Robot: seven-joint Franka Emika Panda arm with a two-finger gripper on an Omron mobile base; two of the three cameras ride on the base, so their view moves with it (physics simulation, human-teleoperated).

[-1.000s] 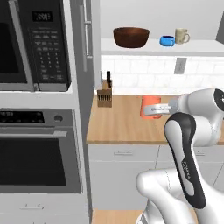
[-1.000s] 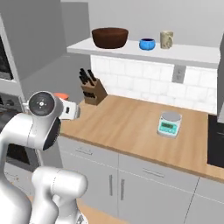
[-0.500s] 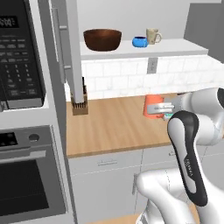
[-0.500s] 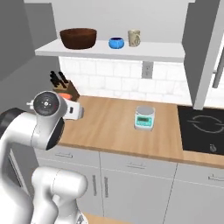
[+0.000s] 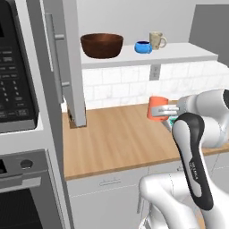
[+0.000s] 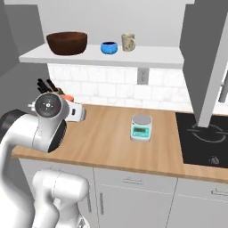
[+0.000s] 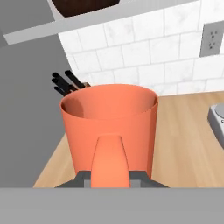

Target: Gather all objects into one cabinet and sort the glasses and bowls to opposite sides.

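Above the pale wooden countertop [image 5: 112, 143], the white arm's two-finger gripper [image 5: 166, 112] pinches the handle of a bright orange, smooth-walled mug [image 5: 157, 108], holding it upright in the air in front of the white tiled backsplash. From the hand view the orange mug [image 7: 109, 127] appears close up: its round rim opens upward, its thick handle faces the camera, and the dark fingertips [image 7: 140, 178] press in on either side of the handle's foot. That view also catches black knife handles [image 7: 65, 83] standing up behind the mug, next to a flat grey panel.

On the white shelf [image 5: 147, 56], the left base view shows a wide, deep, dark brown wooden-looking bowl [image 5: 102, 44] at the left, then a small glossy blue bowl [image 5: 143, 46] touching or nearly touching a pale beige mug [image 5: 156, 40] with its handle to the right. A light-grey cabinet door [image 5: 74, 62] with a long vertical bar handle [image 5: 54, 49] stands swung out at the shelf's left end, beside a black microwave [image 5: 18, 76].

From the right base view the mug is almost hidden behind the arm's round joint; only an orange sliver [image 6: 67, 97] peeks out. This side adds a small white kitchen scale with a green face [image 6: 141, 127] on the counter, a black cooktop [image 6: 202, 142], and a second grey door [image 6: 209, 58] at the shelf's right end.
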